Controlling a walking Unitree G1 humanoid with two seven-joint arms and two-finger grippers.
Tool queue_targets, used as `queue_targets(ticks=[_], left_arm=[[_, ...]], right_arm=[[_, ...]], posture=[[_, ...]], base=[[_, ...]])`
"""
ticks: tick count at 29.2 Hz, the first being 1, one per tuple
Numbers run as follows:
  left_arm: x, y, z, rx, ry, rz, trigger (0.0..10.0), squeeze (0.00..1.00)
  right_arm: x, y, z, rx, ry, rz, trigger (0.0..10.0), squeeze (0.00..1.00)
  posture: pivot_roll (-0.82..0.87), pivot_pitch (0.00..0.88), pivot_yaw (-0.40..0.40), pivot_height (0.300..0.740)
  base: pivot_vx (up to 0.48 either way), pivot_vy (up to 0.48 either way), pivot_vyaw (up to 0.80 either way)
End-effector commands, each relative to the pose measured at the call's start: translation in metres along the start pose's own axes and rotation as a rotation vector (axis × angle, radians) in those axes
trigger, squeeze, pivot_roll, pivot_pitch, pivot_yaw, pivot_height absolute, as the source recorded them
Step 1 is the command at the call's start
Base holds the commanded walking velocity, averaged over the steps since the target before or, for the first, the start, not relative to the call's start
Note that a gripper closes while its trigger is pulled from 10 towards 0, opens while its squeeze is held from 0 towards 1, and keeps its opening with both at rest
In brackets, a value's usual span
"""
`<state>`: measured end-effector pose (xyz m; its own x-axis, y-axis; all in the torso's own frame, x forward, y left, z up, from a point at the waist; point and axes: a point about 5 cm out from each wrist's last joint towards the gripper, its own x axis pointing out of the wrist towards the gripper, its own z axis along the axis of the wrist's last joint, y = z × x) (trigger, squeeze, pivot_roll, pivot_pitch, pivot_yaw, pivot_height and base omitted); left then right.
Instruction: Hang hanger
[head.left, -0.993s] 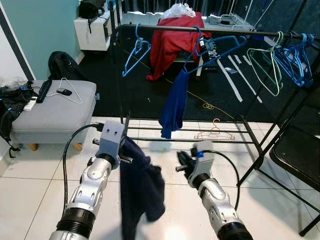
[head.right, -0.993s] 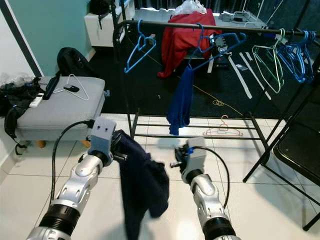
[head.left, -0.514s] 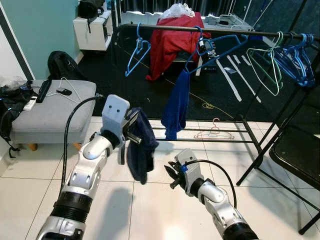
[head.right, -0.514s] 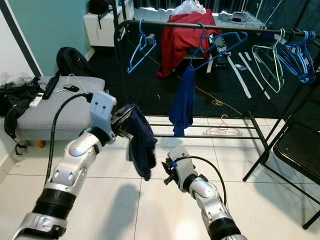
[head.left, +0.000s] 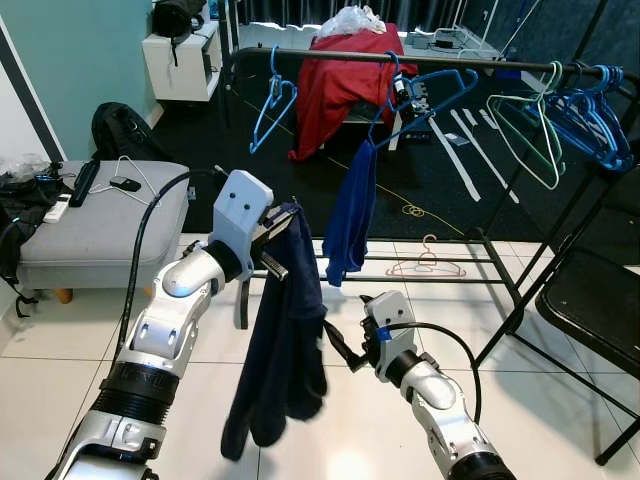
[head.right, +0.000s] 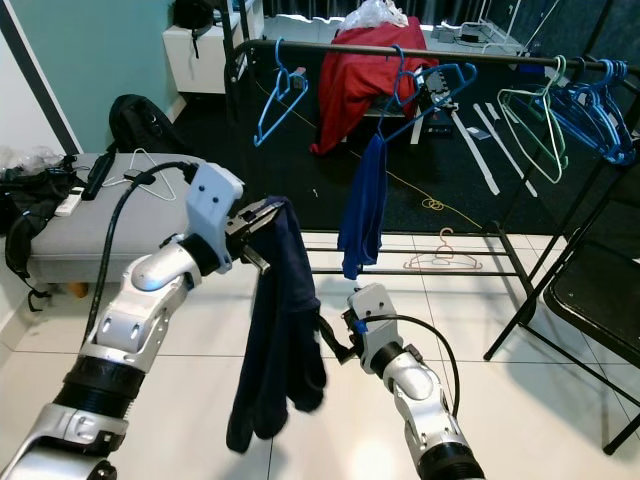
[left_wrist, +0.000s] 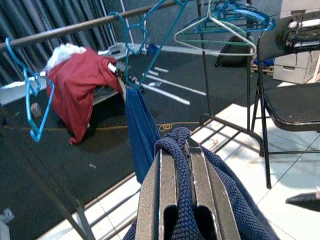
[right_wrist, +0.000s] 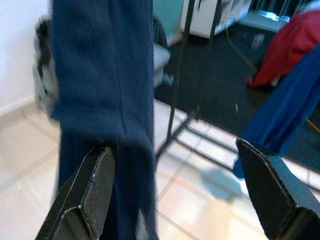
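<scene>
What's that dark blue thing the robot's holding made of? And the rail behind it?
The navy garment in the left hand looks like knitted fabric, probably wool or cotton: the left wrist view shows a ribbed, matte weave and it hangs limp. The clothes rail looks like dark painted metal tube, thin, straight and slightly glossy.

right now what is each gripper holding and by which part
The left gripper is shut on the dark blue garment, pinching a bunched fold at its top so the rest hangs down. The right gripper is open beside it, holding nothing.
</scene>
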<state>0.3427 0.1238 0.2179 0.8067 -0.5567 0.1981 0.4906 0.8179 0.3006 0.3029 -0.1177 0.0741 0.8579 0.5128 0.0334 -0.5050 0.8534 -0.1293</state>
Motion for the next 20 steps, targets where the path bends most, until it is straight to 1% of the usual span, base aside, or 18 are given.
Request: queue_targets(ticks=[1,2,3,7,14,18,19,20], left_arm=[[0.001,0.004,0.008,0.019,-0.009,-0.005,10.0,0.0],[0.001,0.003,0.007,0.02,-0.002,-0.008,10.0,0.0],[0.001,0.003,0.005,0.024,0.011,0.001,10.0,0.0],[0.002,0.003,0.005,0.025,0.018,0.009,10.0,0.0],[0.003,-0.003,0.007,0.006,0.016,-0.011,10.0,0.0],[0.004,-0.007,0.008,0.0,0.015,-0.027,10.0,0.0],[0.005,-0.009,0.008,-0.001,0.015,-0.032,10.0,0.0],[0.005,-0.009,0.008,-0.001,0.015,-0.032,10.0,0.0]], right_arm=[[0.005,0.005,0.016,0.021,-0.105,0.058,10.0,0.0],[0.006,0.009,0.019,0.03,-0.129,0.1,10.0,0.0],[0.005,0.021,0.022,0.03,-0.149,0.203,10.0,0.0],[0.004,0.03,0.023,0.036,-0.164,0.261,10.0,0.0],[0.008,0.03,0.021,0.032,-0.136,0.249,10.0,0.0],[0.01,0.024,0.021,0.024,-0.114,0.213,10.0,0.0],[0.01,0.018,0.021,0.012,-0.105,0.174,10.0,0.0],[0.01,0.018,0.021,0.012,-0.105,0.174,10.0,0.0]], posture=[[-0.04,0.047,-0.039,0.74],[-0.04,0.047,-0.039,0.74],[-0.04,0.044,-0.045,0.74],[-0.04,0.038,-0.048,0.74],[-0.04,0.033,-0.043,0.74],[-0.04,0.03,-0.042,0.74],[-0.04,0.03,-0.043,0.74],[-0.04,0.03,-0.043,0.74]], base=[[0.0,0.0,0.0],[0.0,0.0,0.0],[0.0,0.0,0.0],[0.0,0.0,0.0],[0.0,0.0,0.0],[0.0,0.0,0.0],[0.0,0.0,0.0],[0.0,0.0,0.0]])
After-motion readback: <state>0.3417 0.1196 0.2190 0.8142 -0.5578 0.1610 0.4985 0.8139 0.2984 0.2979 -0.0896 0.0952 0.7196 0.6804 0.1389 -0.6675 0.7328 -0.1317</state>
